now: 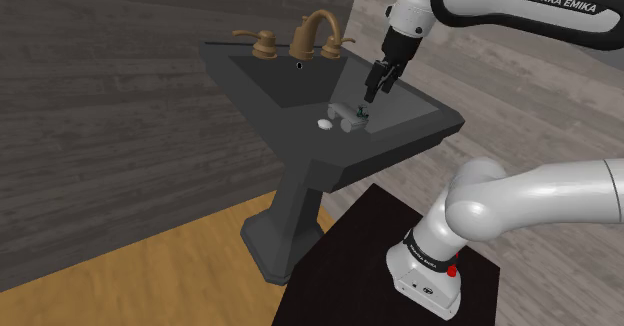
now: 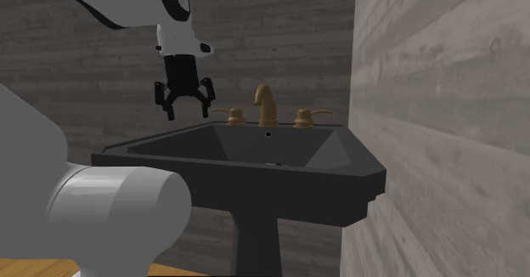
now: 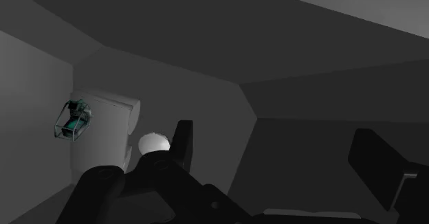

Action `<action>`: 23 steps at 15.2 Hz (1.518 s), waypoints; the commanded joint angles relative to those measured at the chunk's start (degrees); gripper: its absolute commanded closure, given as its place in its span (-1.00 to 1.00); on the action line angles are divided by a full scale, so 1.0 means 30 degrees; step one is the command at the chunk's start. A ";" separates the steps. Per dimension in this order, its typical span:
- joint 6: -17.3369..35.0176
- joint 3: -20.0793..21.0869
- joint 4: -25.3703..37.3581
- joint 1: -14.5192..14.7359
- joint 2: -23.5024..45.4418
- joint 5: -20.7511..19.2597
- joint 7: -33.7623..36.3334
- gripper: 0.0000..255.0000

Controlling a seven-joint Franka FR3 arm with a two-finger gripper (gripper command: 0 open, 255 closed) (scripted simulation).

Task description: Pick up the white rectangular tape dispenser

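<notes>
Grey-white and plainly rectangular, the tape dispenser (image 1: 346,115) lies on the floor of the dark pedestal sink (image 1: 440,124), with a small white oval object (image 1: 324,124) just beside it. We find the gripper (image 1: 375,84) hanging above the basin, off to one side of the dispenser, with its fingers (image 3: 182,143) spread and nothing between them.

Handling, in our judgement: the body looks rigid and probably light, with smooth faces that may slip under a weak pinch. The teal frame (image 3: 72,118) at one end looks thin and open, so we would not grip there. We advise closing across the two long sides of the plain block, near its middle and clear of the oval object.

View comparison:
- The shoulder view sets the dispenser on the basin floor and places the gripper above and to one side of it.
- The second exterior view looks across the rim (image 2: 255,169). It shows the jaws parted and well above the sink, to the left of the bronze faucet (image 2: 266,104), but the near wall hides the basin floor.
- The wrist view shows the dispenser lying outside the finger gap, beyond one finger, so the hand needs realigning before it descends.
</notes>
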 commanded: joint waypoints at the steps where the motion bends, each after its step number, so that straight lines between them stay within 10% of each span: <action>1: 0.0000 0.0000 0.0000 0.0000 0.0000 0.0000 0.0000 -1.00; 13: 0.4403 -0.4475 0.0997 -0.1361 0.5572 -0.1787 -0.4034 -1.00; 23: 0.7253 -0.7848 0.4330 -0.1812 1.2108 -0.0722 -0.7968 -1.00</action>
